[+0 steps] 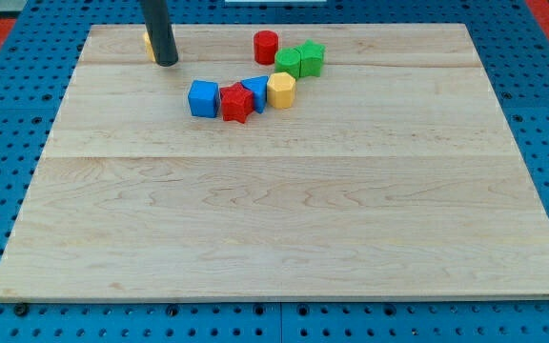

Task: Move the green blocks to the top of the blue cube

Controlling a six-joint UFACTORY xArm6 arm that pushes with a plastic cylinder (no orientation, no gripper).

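Two green blocks sit side by side near the view's top: a rounded green block (288, 64) and a green star-shaped block (311, 57) to its right. The blue cube (203, 98) lies lower and to the left of them. My tip (166, 62) rests on the board at the view's top left, up and left of the blue cube and well left of the green blocks. It touches neither.
A red star block (235, 103) and a small blue block (255, 92) lie just right of the blue cube. A yellow hexagonal block (280, 90) sits below the green ones. A red cylinder (266, 47) stands left of them. An orange-yellow block (149, 44) is partly hidden behind the rod.
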